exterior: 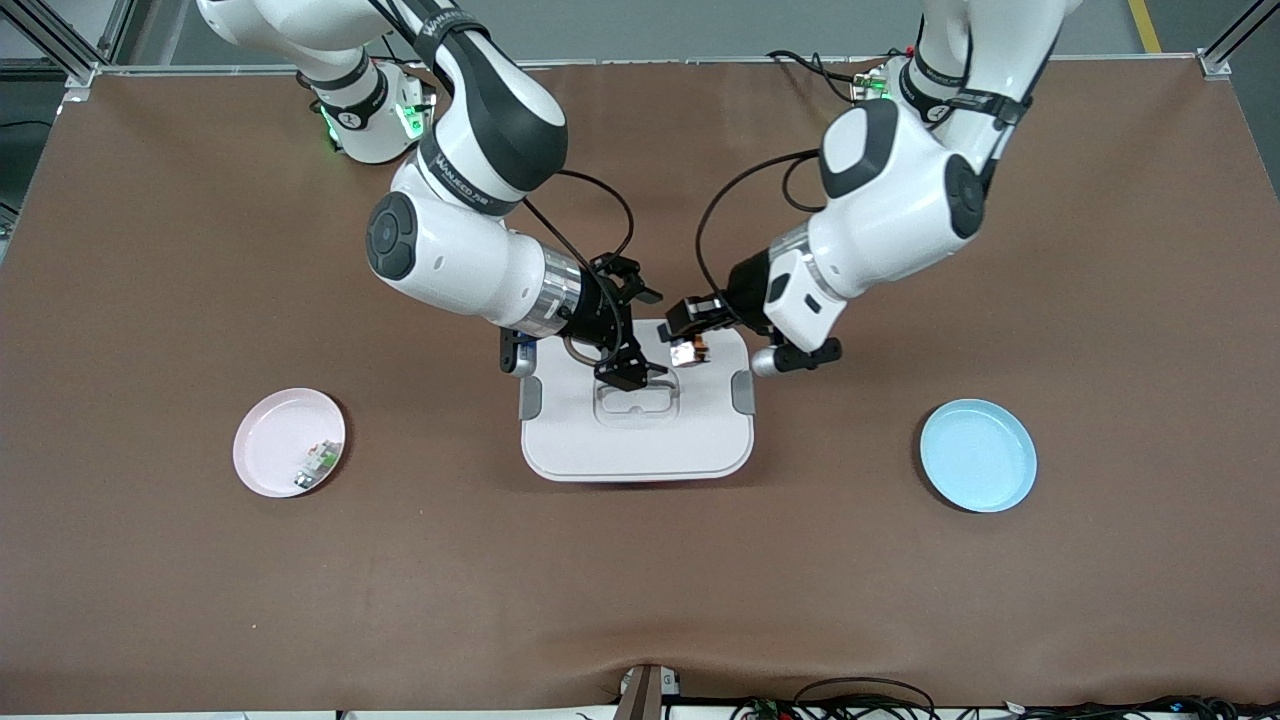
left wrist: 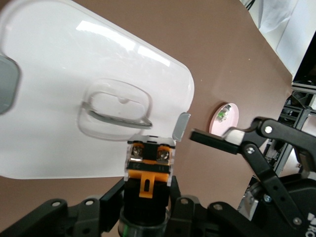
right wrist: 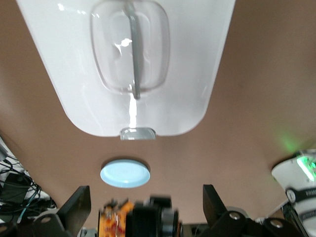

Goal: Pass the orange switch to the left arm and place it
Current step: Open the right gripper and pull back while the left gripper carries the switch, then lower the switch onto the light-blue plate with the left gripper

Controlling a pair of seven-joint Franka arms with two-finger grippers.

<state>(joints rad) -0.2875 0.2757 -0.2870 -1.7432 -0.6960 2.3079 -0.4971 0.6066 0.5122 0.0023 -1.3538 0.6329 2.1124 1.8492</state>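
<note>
The orange switch (exterior: 690, 351), a small black part with an orange section, hangs over the white box (exterior: 637, 440), above the rim nearest the arms' bases. My left gripper (exterior: 688, 332) is shut on it; in the left wrist view the switch (left wrist: 148, 168) sits clamped between the black fingers (left wrist: 111, 195). My right gripper (exterior: 645, 335) is open over the box's recessed handle, beside the switch. In the right wrist view its fingers (right wrist: 74, 207) stand wide on either side of the switch (right wrist: 133, 219), apart from it. One right finger (left wrist: 215, 140) shows close beside the switch in the left wrist view.
A pink plate (exterior: 288, 442) holding a small whitish-green part (exterior: 318, 465) lies toward the right arm's end of the table. A blue plate (exterior: 978, 455) lies toward the left arm's end. The box has grey latches (exterior: 742, 391) on its sides.
</note>
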